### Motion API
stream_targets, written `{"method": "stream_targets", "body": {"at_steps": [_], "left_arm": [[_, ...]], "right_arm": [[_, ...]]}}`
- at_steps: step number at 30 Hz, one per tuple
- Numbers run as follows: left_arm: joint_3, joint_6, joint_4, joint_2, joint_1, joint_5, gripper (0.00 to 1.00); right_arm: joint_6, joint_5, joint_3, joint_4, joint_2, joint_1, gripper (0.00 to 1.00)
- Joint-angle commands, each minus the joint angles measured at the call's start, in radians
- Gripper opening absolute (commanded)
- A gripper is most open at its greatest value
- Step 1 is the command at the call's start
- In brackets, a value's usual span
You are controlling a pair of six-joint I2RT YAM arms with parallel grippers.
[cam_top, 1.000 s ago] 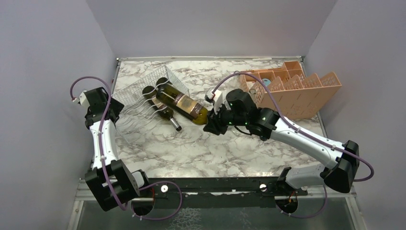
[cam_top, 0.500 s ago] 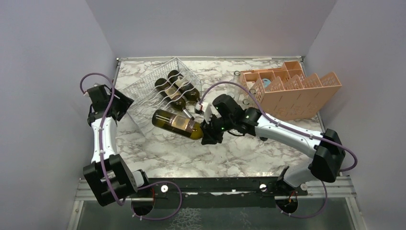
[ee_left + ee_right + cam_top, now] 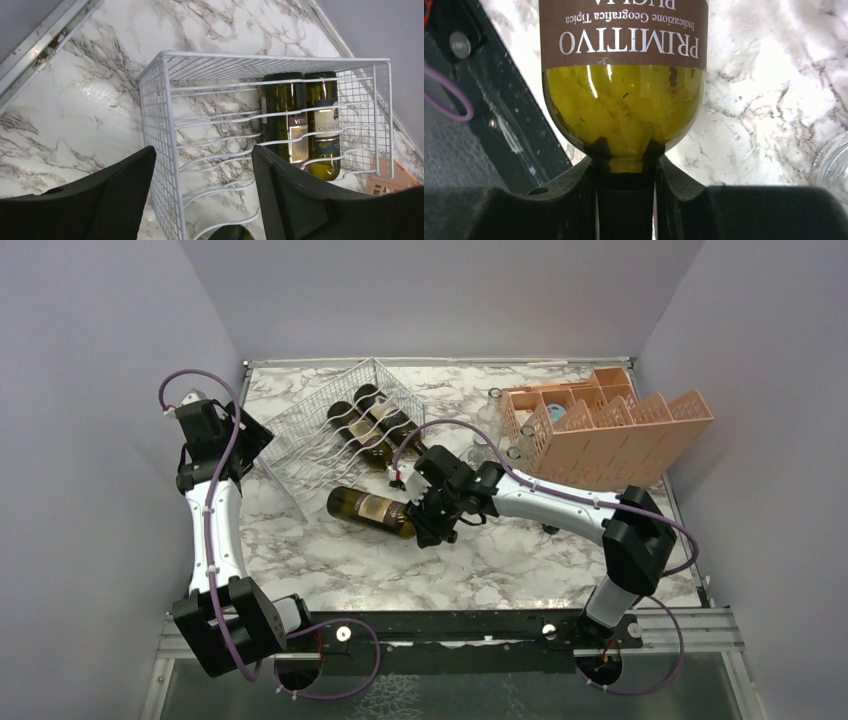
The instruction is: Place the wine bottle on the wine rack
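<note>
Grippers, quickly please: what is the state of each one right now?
Left gripper: open, holding nothing, facing the wine rack.
Right gripper: closed on the neck of the wine bottle.

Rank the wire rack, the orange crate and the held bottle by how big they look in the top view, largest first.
1. rack and crate: tied, as their footprints look too alike to rank.
2. held bottle: clearly the smallest.
</note>
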Motion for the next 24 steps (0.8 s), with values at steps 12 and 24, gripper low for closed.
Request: {"method": "stream_targets", "body": {"at_steps": [12, 24], "left_arm": [[0.254, 0.169, -0.173, -0.029, -0.171, -0.088, 0.76], [0.289, 0.220, -0.185, -0.047, -0.298, 0.058, 0.76]], "right_arm": [[0.149, 0.134, 0.141, 0.193, 0.108, 0.001, 0.01], [0.334, 0.209, 0.130, 0.525, 0.210, 0.001, 0.01]]}}
